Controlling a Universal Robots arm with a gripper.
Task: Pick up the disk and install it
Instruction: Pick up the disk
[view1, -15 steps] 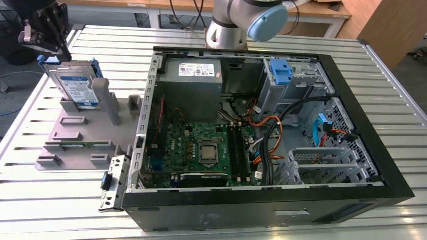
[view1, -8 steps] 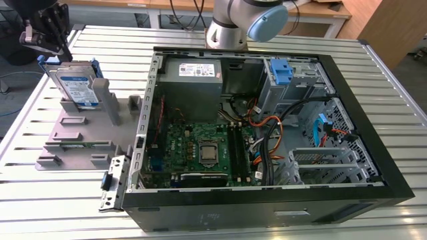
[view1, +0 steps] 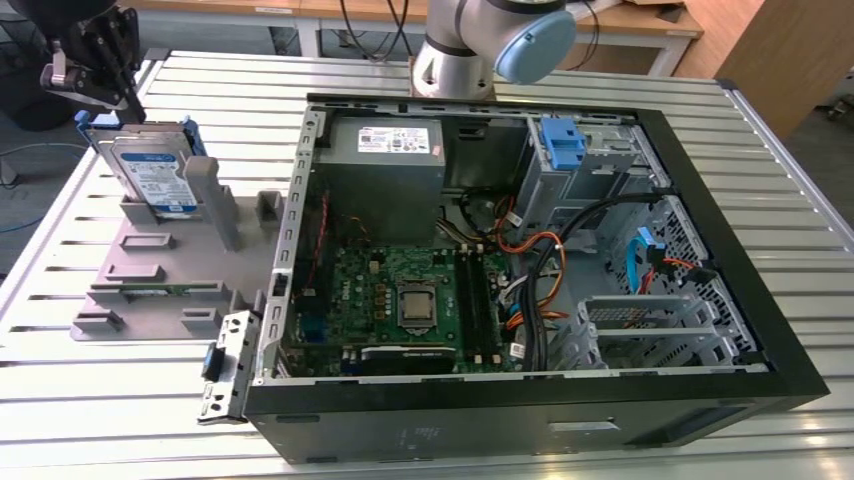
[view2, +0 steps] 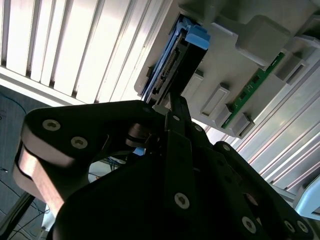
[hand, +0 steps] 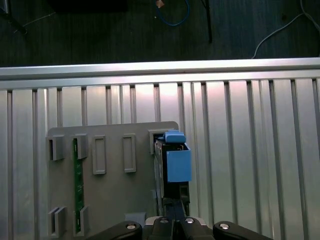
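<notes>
The disk stands on edge in a slot of the grey holder tray, which lies on the slatted metal worktop toward the exterior view's left, just beside the open computer case. Its blue bracket frames it, and its labelled face shows in the exterior view. A green circuit strip sits in another slot of the same tray, well apart from the disk. The gripper hangs just above the disk's upper edge. In the second wrist view its fingers look pressed together with nothing between them, their tip close to the disk's connector end. Inside the case are a grey power supply box, a green motherboard, bundled cables and a blue bay latch.
</notes>
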